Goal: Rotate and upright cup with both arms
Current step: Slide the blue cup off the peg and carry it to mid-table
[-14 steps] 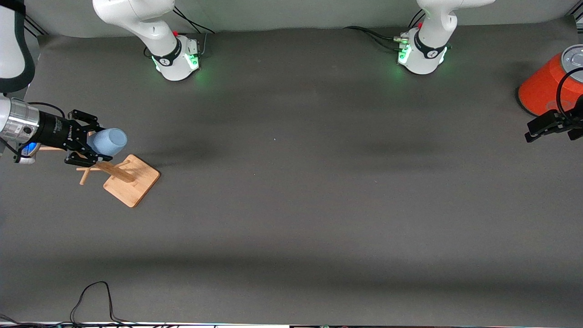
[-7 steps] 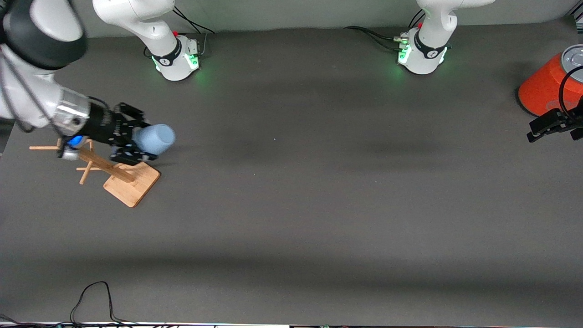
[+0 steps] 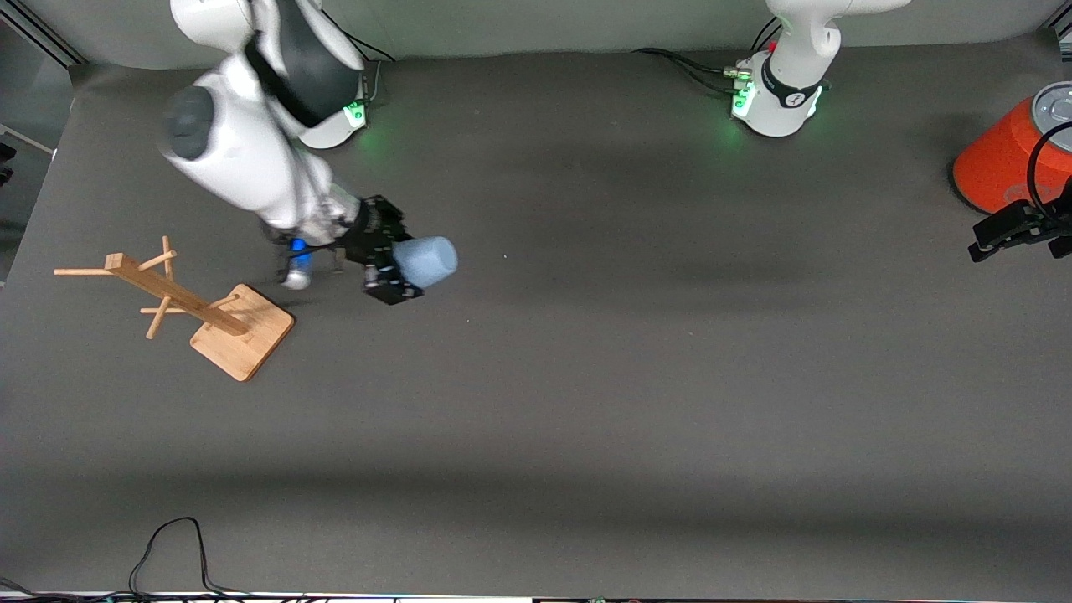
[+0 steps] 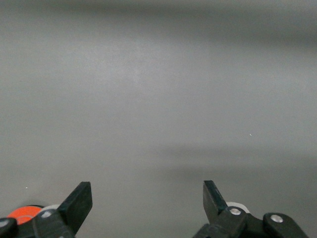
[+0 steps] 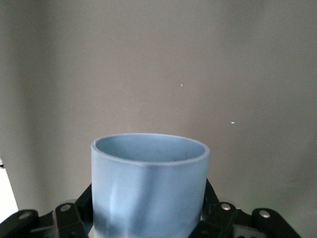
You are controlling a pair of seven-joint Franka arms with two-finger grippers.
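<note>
The light-blue cup (image 3: 427, 261) lies on its side in my right gripper (image 3: 395, 261), in the air over the bare table between the wooden rack and the table's middle. Its free end points toward the left arm's end of the table. In the right wrist view the cup (image 5: 148, 183) fills the space between the black fingers (image 5: 69, 218), and the right gripper (image 5: 148, 220) is shut on its sides. My left gripper (image 3: 1001, 234) waits at the left arm's end of the table, beside the orange-red can. In the left wrist view it (image 4: 147, 198) is open and empty.
A wooden rack with pegs (image 3: 243, 333) stands at the right arm's end of the table. A large orange-red can with a silver top (image 3: 1001, 163) stands at the left arm's end, and a sliver of it shows in the left wrist view (image 4: 22, 212). A black cable (image 3: 167, 544) lies along the nearest table edge.
My right arm has swung the cup away from the rack toward the table's middle, still held on its side. The left gripper has barely moved.
</note>
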